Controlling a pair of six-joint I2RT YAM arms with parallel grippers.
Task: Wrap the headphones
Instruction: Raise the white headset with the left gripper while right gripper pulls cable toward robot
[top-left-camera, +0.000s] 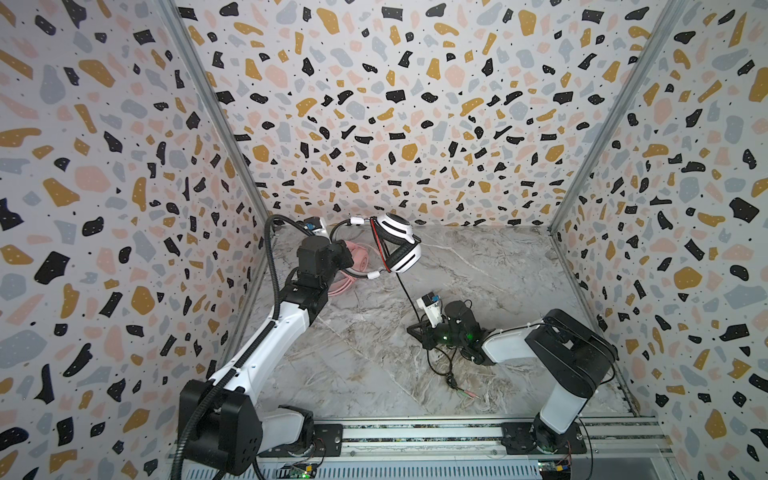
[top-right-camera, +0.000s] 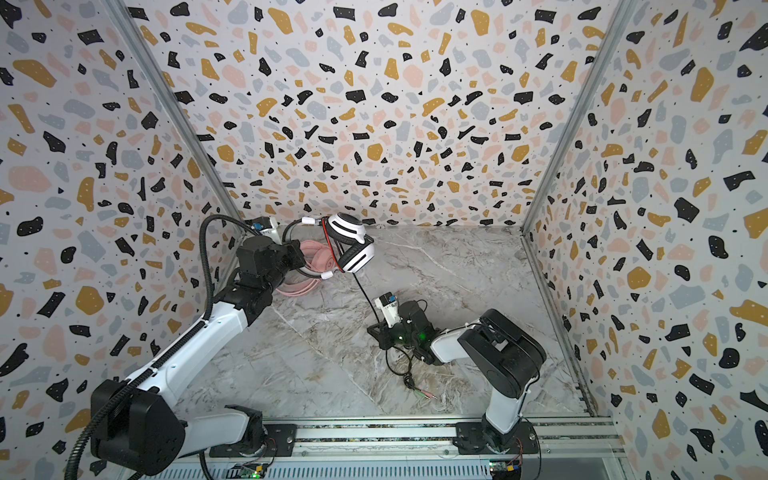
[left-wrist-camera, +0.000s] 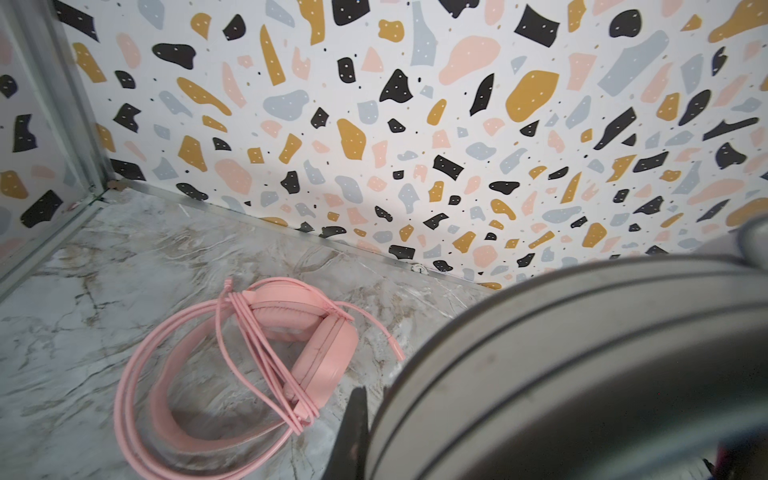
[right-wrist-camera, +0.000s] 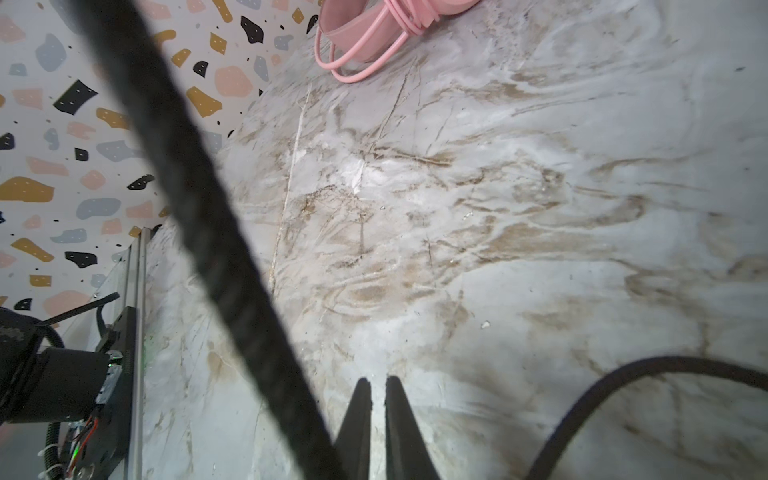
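The white-and-black headset (top-left-camera: 401, 245) hangs in the air off the tip of the left gripper (top-left-camera: 348, 257), clear of the table (top-left-camera: 498, 282). Its thin black band runs through the gripper's jaws, and its two cups stand stacked just beyond the gripper, on the side away from the arm. That gripper is pressed together on the band; the left wrist view shows one dark finger (left-wrist-camera: 355, 415) against a large blurred grey curve of the headset. The pink headset (left-wrist-camera: 316, 353) lies flat on the table just beneath and behind the left gripper, its pink cable looped across band and cups, touching neither gripper. From the raised headset a black cable (top-left-camera: 407, 297) runs in a straight line down to the right gripper (right-wrist-camera: 376, 380), which sits low over the table, well apart from both headsets. That gripper's fingers are almost together, with only a thin slit between the tips and nothing seen in the slit. The cable passes just beside one finger, and whether it is caught further back in the jaws cannot be told. Past the right gripper, on the side nearer its arm's base, the cable lies in loose loops on the table and ends in two small plugs (top-left-camera: 469, 392).
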